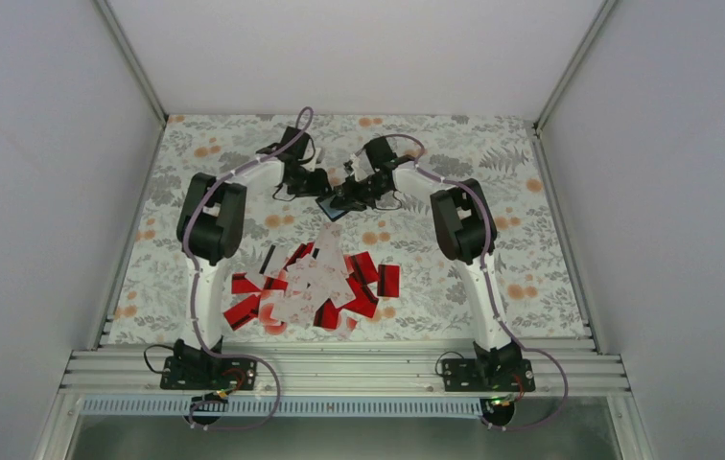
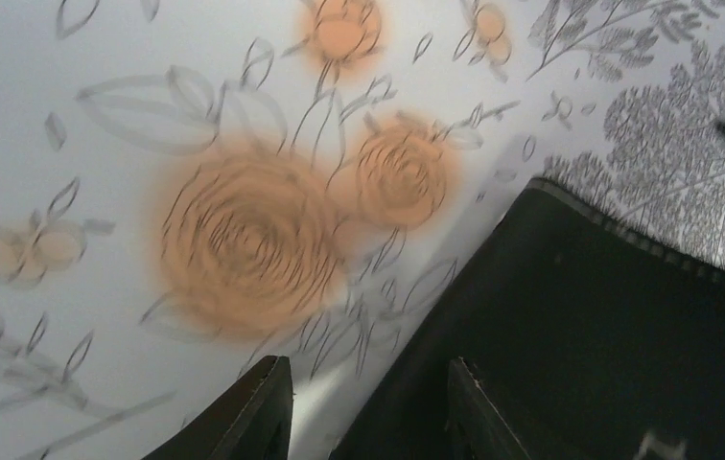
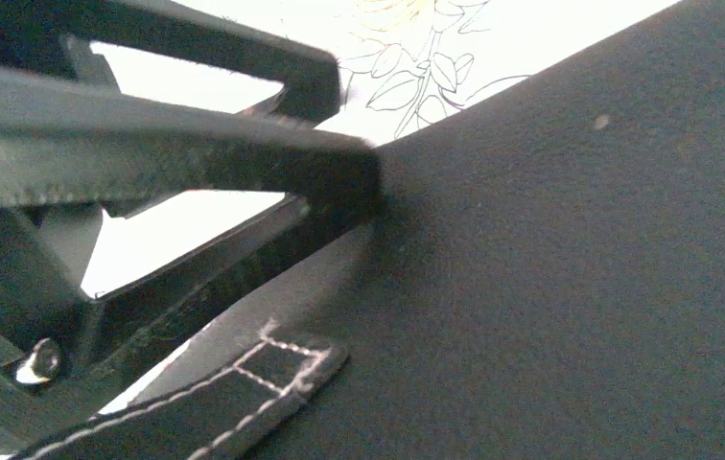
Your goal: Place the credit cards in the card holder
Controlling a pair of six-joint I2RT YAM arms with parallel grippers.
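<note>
- Card holder (image 1: 333,206): lies at the far middle of the worktop (image 1: 531,249), directly between the two end effectors and well beyond the credit cards (image 1: 311,287). A sliver of pale lining shows in the overhead view, which suggests it is partly open.
- Right end effector (image 1: 357,195): meets the holder from its right side. In the right wrist view the two fingers converge on the black cover's edge, so it appears clamped on the holder.
- Left end effector (image 1: 318,187): comes from the holder's left side. In the left wrist view the fingers stand apart, one over the cover, the other over bare floral cloth, with the holder's edge in the gap; nothing is gripped.
- Axis: the holder's long side seems to run obliquely, near-left to far-right, roughly along the line joining the two end effectors. It is too small overhead to be certain.
- Cards: a heap of red and pale cards lying at mixed angles, towards the arm bases. Neither arm is clearly nearer; both must draw back to reach it.
</note>
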